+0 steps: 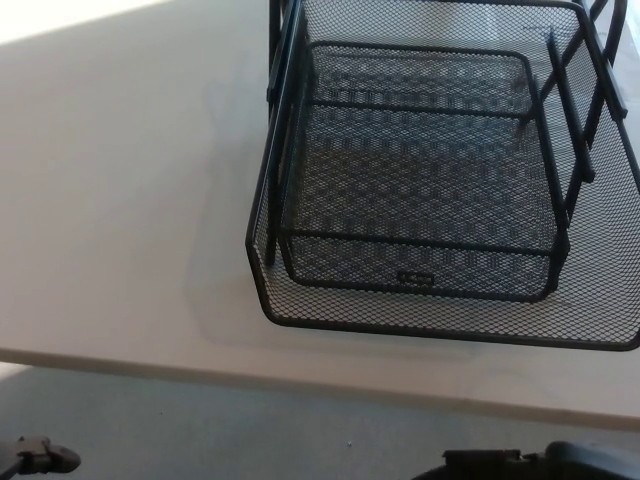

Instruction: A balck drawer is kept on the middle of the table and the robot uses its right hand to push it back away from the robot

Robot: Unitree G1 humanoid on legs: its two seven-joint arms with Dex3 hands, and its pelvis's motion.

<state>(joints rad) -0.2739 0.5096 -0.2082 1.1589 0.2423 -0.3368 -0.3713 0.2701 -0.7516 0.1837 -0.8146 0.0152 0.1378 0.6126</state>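
white table (110,200) bears black mesh drawer (440,300) near its front edge.

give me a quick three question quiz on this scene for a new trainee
1. True or false: the black mesh drawer sits on the white table.
2. Multiple choice: the dark robot part at the bottom edge of the head view is A) touching the drawer, B) inside the drawer, C) below the table's near edge, clear of the drawer.
3. Fill in: the drawer holds ____ loose items.

Key:
1. True.
2. C. Too little of the part shows to tell a hand or its fingers.
3. No; only mesh and frame bars show.
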